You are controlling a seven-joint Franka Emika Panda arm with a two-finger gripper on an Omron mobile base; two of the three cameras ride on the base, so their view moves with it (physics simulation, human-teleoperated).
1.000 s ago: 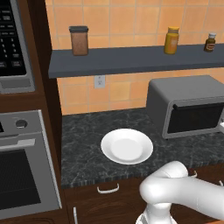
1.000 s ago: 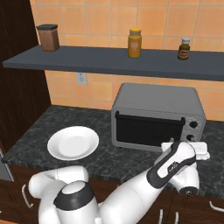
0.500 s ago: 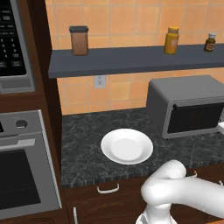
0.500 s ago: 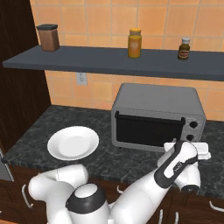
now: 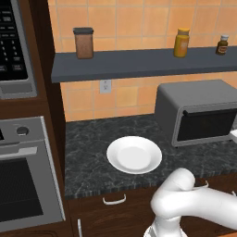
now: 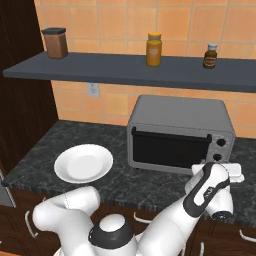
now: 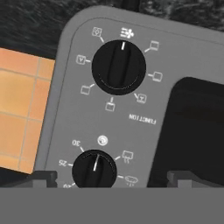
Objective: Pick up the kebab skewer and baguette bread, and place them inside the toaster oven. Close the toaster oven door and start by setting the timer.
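Right base view shows the dark speckled counter (image 6: 125,182) running under an orange tiled wall, with the built-in steel oven (image 5: 25,180) and the black keypad microwave (image 5: 14,46) at the far left of the left base view. A long grey shelf (image 6: 125,70) hangs above, carrying a brown canister (image 6: 55,42), a yellow jar (image 6: 154,49) and a small dark bottle (image 6: 211,55). Under it the toaster oven (image 6: 180,132) stands on the counter against the wall, its toaster oven door (image 6: 169,149) shut flat, the dark bar handle along its top edge. A white plate (image 6: 83,163) lies bare on the counter to the left of the toaster oven, well apart from it. The white arm reaches to the toaster oven's right front corner, where the gripper (image 6: 220,167) sits just before the knobs. In the hand view, which is rolled upside down, the control panel is close: a large function knob (image 7: 118,67) and a smaller timer knob (image 7: 94,169) between the two dark fingertips (image 7: 41,178). The jaws stand wide apart, gripping nothing. The kebab skewer and baguette bread cannot be made out behind the dark glass.
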